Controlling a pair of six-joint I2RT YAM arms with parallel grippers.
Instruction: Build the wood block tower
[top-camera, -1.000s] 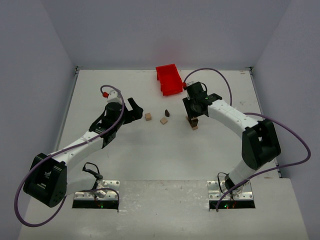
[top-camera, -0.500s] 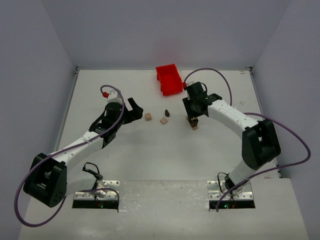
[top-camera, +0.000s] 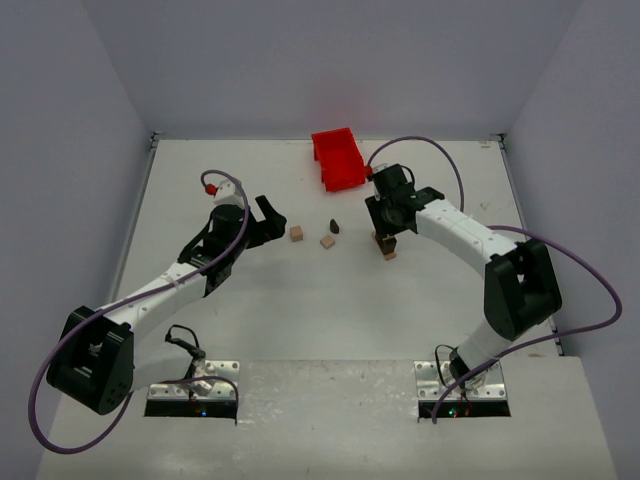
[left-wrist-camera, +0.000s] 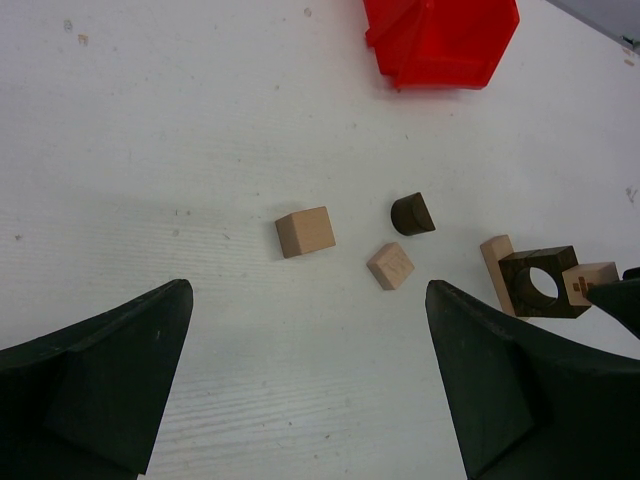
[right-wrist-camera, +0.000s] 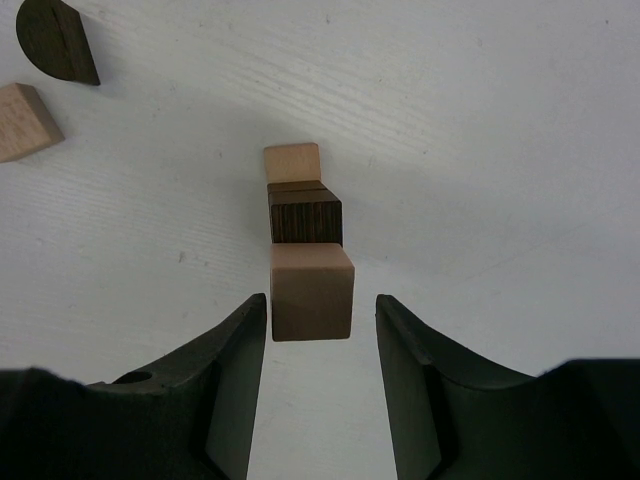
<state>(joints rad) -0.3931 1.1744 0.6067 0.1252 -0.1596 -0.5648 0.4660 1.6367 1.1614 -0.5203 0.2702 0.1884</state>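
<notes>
The wood block tower (top-camera: 385, 246) stands right of centre on the white table: a pale base piece (right-wrist-camera: 292, 162), a dark brown block (right-wrist-camera: 305, 217) and a tan cube (right-wrist-camera: 311, 292) on top. My right gripper (right-wrist-camera: 320, 305) hangs over it, jaws open, one on each side of the tan cube with a narrow gap on each side. In the left wrist view the tower (left-wrist-camera: 530, 280) sits at the right edge. My left gripper (left-wrist-camera: 307, 292) is wide open and empty above bare table, left of the loose blocks.
Loose on the table are a pale cube (left-wrist-camera: 305, 231), a second pale cube (left-wrist-camera: 391, 266) and a dark half-round block (left-wrist-camera: 412, 213), between the two grippers. A red plastic bin (top-camera: 337, 158) lies at the back, behind the tower.
</notes>
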